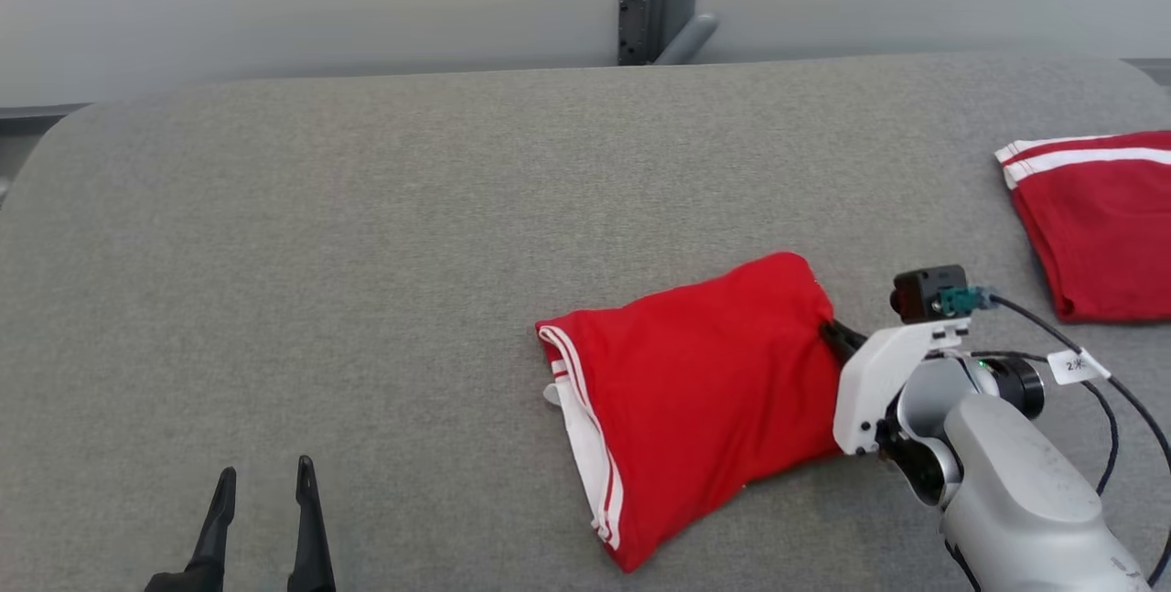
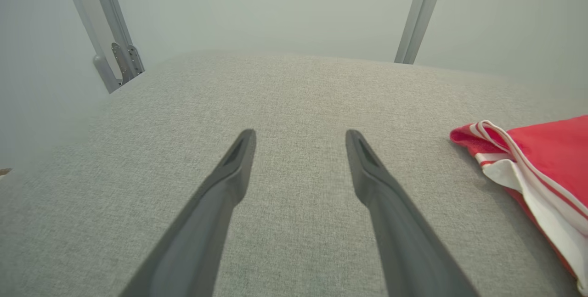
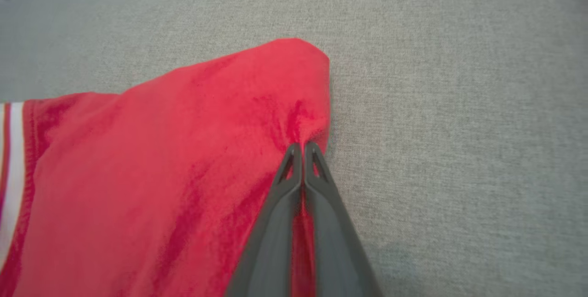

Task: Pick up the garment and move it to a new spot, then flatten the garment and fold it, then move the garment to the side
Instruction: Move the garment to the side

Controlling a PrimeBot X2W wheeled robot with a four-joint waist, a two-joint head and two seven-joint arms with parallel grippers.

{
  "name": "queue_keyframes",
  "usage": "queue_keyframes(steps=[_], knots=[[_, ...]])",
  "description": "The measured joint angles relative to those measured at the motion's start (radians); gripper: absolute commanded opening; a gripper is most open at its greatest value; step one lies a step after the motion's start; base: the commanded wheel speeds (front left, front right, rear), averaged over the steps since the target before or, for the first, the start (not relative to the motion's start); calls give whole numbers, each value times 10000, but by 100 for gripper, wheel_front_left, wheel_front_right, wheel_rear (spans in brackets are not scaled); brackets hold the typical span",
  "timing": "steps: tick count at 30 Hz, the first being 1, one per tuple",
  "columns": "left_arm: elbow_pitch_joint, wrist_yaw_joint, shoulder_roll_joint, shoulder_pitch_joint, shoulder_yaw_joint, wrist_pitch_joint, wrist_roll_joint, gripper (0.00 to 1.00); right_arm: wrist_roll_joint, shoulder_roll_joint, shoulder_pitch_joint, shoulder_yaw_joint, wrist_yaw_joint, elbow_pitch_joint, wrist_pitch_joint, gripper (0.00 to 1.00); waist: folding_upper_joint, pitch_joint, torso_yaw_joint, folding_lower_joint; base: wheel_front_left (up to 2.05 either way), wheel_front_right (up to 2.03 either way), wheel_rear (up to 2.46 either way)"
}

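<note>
Nearest, left claw [image 1: 265,468] is held spread open above grey fabric-covered tabletop [image 1: 366,253]. Beyond, right claw [image 3: 303,146] is clamped on right edge of folded red white-striped garment [image 1: 695,391], laid centre-right. Farther right, second red striped cloth [image 1: 1098,226] is noted.

A 2nd red cloth [image 1: 1098,226] runs off the head view's right edge. The garment [image 2: 546,150] runs off the left wrist view's right edge. The tag [image 1: 1072,365] is too small to read.
</note>
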Motion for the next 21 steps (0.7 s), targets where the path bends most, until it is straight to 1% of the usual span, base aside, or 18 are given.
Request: queue_keyframes(steps=[2, 5, 6, 11, 14, 15, 18, 21], knots=[[-27, -4, 0, -8, 19, 0, -2, 100, 119, 10, -284, 196, 4, 46, -171, 0, 0, 30, -248, 0, 0, 0, 0], [-36, -48, -2, -117, 63, 0, -4, 100, 284, -247, -788, 259, 6, 86, -466, 0, 0, 128, -687, 0, 0, 0, 0], [-59, -165, 0, -360, 63, 0, 73, 100, 481, -541, -1230, 111, 6, 84, -654, 0, 0, 246, -997, 0, 0, 0, 0], [-84, -439, -2, -1161, 82, 0, 445, 100, 616, -1465, -2472, -357, 4, 127, -911, 0, 0, 850, -1576, 0, 0, 0, 0], [-77, -531, -4, -1557, 71, 0, 514, 100, 759, -1847, -3141, -685, 4, 167, -1037, 0, 0, 1319, -1781, 0, 0, 0, 0], [-71, -585, -2, -1696, 35, 0, 560, 100, 832, -2071, -3488, -965, 4, 199, -1162, 0, 0, 1648, -1855, 0, 0, 0, 0], [4, -616, -4, -1741, 13, 0, 570, 100, 899, -2422, -3877, -1430, 4, 313, -1352, 0, 0, 2079, -1911, 0, 0, 0, 0], [176, -790, -2, -1740, -174, 0, 370, 100, 894, -2729, -4052, -1873, 4, 500, -1453, 0, 0, 2408, -1900, 0, 0, 0, 0]])
